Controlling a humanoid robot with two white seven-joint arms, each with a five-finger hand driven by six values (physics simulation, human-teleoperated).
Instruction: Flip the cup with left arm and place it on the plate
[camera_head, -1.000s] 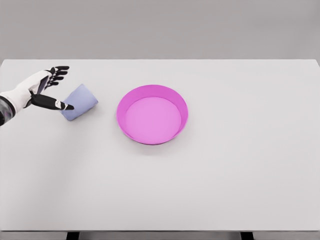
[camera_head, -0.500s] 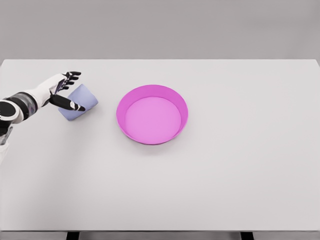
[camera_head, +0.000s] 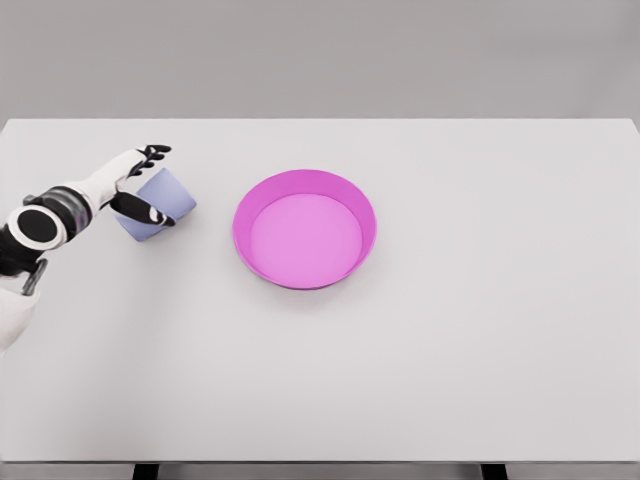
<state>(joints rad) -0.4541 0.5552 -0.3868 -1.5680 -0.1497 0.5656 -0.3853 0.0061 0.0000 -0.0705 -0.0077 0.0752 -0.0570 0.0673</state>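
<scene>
White-sleeved, the left hand (camera_head: 138, 186) reaches in from the left edge and brackets the pale blue-lilac cup (camera_head: 160, 204), which lies on its side on the white tabletop (camera_head: 450, 360) near the left end; the black thumb crosses the cup's near side while the dark fingertips (camera_head: 155, 152) show above its far side, so the hand is cupped around it but, as far as I can judge, not yet clamped shut on it (the contact itself is too small to read). To do this step well, the fingers ought to close across the cup's body rather than at its rim, firmly enough that it cannot roll away, with the wrist left free to rotate it upright before any carry. Just to the right, well apart from the cup, sits the round magenta plate with a raised rim (camera_head: 240, 215), holding nothing, and the lift will need to clear that rim. Which end of the cup is the mouth cannot be made out, part of the cup is hidden behind the thumb, and the right arm is out of view.
</scene>
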